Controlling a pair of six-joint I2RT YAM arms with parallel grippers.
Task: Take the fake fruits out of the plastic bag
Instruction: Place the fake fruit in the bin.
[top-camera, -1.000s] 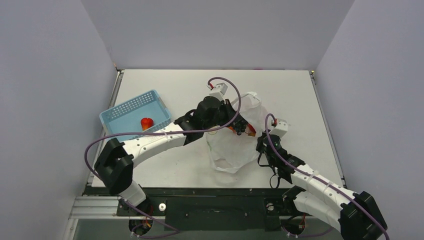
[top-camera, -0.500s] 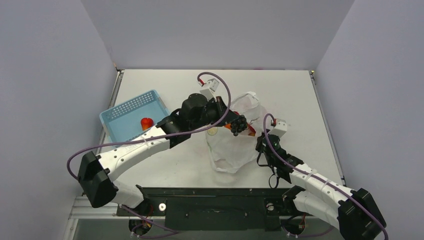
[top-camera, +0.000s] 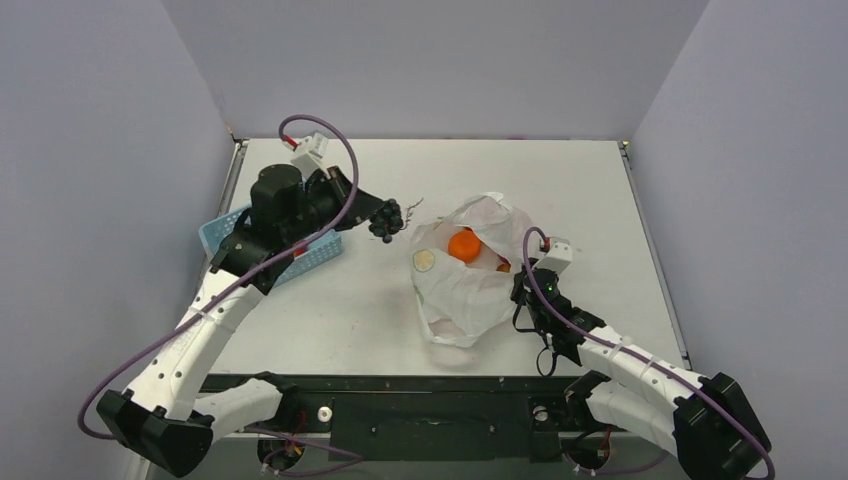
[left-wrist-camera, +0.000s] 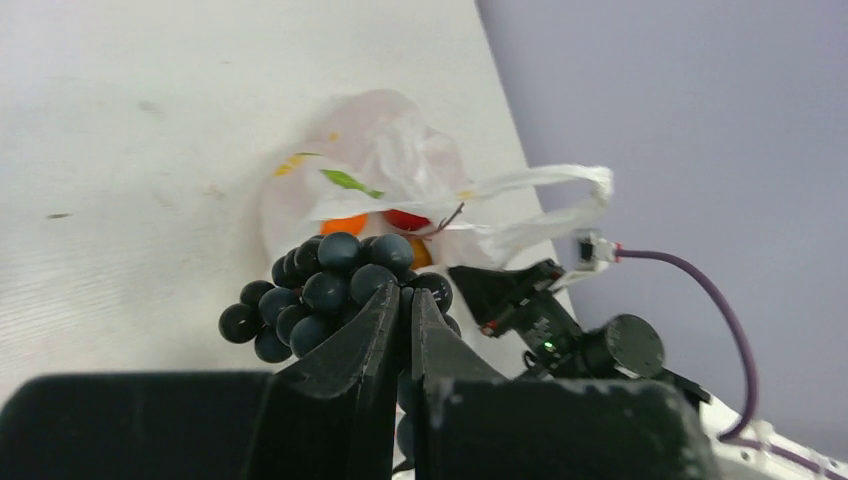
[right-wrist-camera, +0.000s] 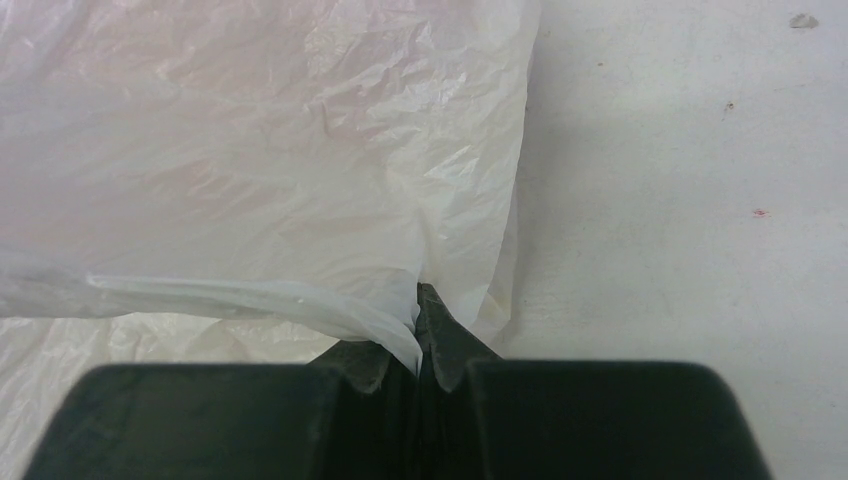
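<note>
My left gripper (top-camera: 375, 216) is shut on a dark grape bunch (top-camera: 387, 218), held above the table between the blue basket (top-camera: 229, 229) and the plastic bag (top-camera: 465, 290). In the left wrist view the grape bunch (left-wrist-camera: 320, 290) sits around the closed fingertips of the gripper (left-wrist-camera: 405, 300). The crinkled white bag lies open, with a round orange (top-camera: 463, 244) and red pieces (left-wrist-camera: 405, 219) showing in its mouth. My right gripper (top-camera: 522, 296) is shut on the bag's right edge, and the right wrist view shows a fold of the bag (right-wrist-camera: 300, 180) pinched in the gripper (right-wrist-camera: 420, 300).
The blue perforated basket stands at the left, partly hidden under my left arm. A yellowish round print or piece (top-camera: 425, 260) shows on the bag's left side. The table's side rails (top-camera: 655, 250) run along both edges.
My left arm has pulled out of the bag and swung left toward the basket with the grape bunch in its grip. The orange now shows in the bag. The right gripper has stayed put.
</note>
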